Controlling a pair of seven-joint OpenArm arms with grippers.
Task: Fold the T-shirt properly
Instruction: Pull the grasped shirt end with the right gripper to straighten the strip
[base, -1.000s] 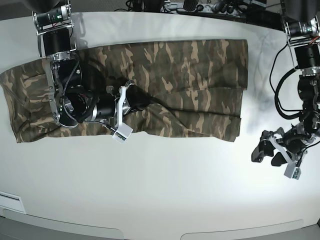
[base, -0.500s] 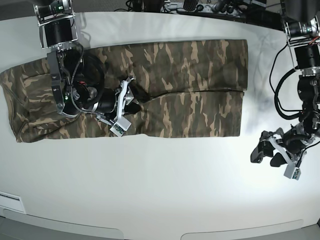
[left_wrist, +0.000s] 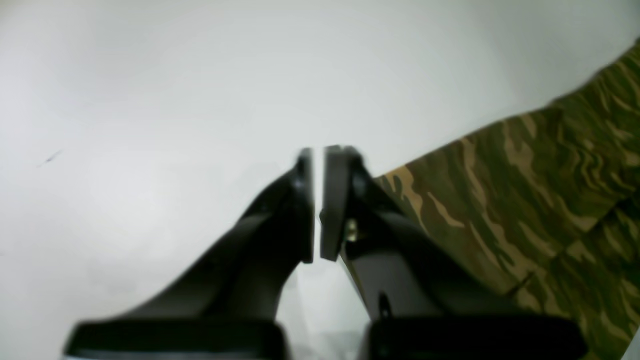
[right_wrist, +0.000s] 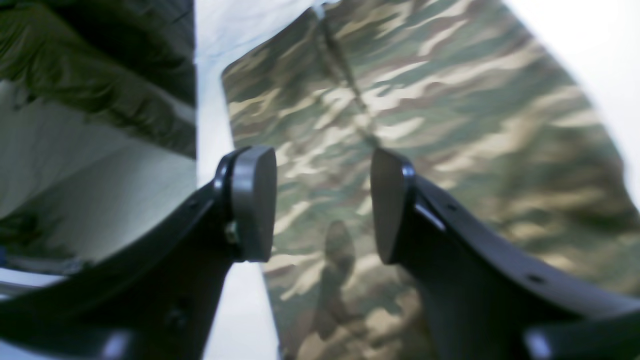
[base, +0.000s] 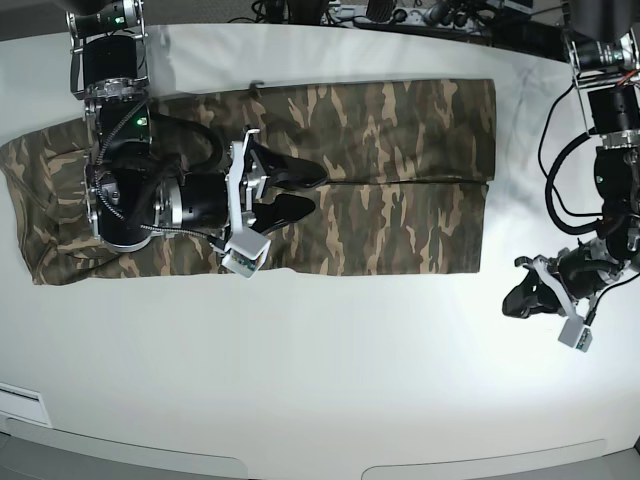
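The camouflage T-shirt (base: 400, 170) lies flat in a long folded band across the back half of the white table. My right gripper (base: 315, 192) hovers over the band's middle, pointing right. In the right wrist view it (right_wrist: 322, 200) is open, with only the cloth (right_wrist: 450, 100) showing below the gap and nothing between the fingers. My left gripper (base: 512, 302) is off the shirt, over bare table past its right end. In the left wrist view it (left_wrist: 317, 165) is shut on nothing, and the shirt's edge (left_wrist: 525, 200) lies to its right.
The bare white table (base: 350, 380) stretches in front of the shirt to the near edge. Cables and dark equipment (base: 400, 12) line the far edge. The left arm's black cable (base: 550, 180) hangs at the right side.
My right gripper let go of the cloth fold, opened and rose, now pointing right. The shirt's lower fold has settled flat. My left gripper closed its jaws and shifted slightly.
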